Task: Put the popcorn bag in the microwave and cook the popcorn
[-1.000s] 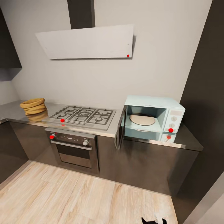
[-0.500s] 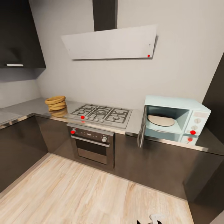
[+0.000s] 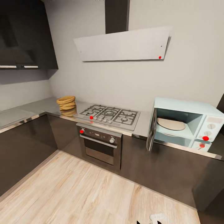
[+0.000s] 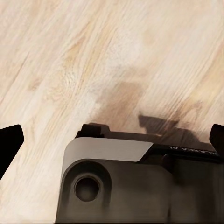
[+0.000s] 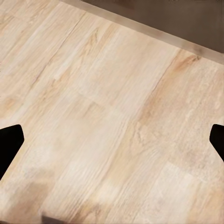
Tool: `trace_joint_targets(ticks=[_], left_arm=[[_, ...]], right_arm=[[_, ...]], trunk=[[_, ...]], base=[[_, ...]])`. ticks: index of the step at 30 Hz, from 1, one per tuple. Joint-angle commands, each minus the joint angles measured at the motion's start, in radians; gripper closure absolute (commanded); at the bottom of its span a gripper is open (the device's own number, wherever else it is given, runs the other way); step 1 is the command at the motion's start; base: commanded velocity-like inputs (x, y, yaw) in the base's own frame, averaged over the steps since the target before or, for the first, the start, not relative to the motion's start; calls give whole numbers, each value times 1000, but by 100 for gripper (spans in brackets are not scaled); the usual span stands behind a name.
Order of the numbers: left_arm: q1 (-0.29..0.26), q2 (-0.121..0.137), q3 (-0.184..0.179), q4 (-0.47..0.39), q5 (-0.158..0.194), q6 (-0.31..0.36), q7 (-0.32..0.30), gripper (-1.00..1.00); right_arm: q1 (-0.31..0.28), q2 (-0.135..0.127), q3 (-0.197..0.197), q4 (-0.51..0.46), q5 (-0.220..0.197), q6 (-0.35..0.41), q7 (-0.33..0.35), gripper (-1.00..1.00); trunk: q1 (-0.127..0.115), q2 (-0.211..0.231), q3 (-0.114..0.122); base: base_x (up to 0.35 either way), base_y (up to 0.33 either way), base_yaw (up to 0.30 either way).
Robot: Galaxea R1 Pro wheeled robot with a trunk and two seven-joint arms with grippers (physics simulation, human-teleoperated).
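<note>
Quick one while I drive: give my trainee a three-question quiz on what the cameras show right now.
1. True or false: the microwave door is shut.
2. The popcorn bag sits on the countertop to which side of the gas hob in the head view: A) left, B) right, C) behind it?
3. What lies under the left hand and right hand in the wrist views?

Key: 1 false, the door is swung open. 2 A. 3 wooden floor.
</note>
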Motion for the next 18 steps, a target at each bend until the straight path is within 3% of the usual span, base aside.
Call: trace_joint_targets(ticks=[1, 10, 18], left_arm=[[-1, 0, 3, 1, 4, -2, -2, -100], [-2, 7, 7, 1, 5, 1, -8, -100], [-2, 4, 6, 1, 5, 2, 0, -100]], right_arm=[[-1, 0, -9, 1, 11, -4, 5, -100], [-1, 0, -9, -1, 11, -4, 5, -100], [0, 0, -8, 1, 10, -2, 6, -100]], trunk=[[-4, 7, 2], [-38, 70, 30], [-69, 126, 55]], base=[[0, 0, 6], [15, 13, 0], [215, 170, 0]])
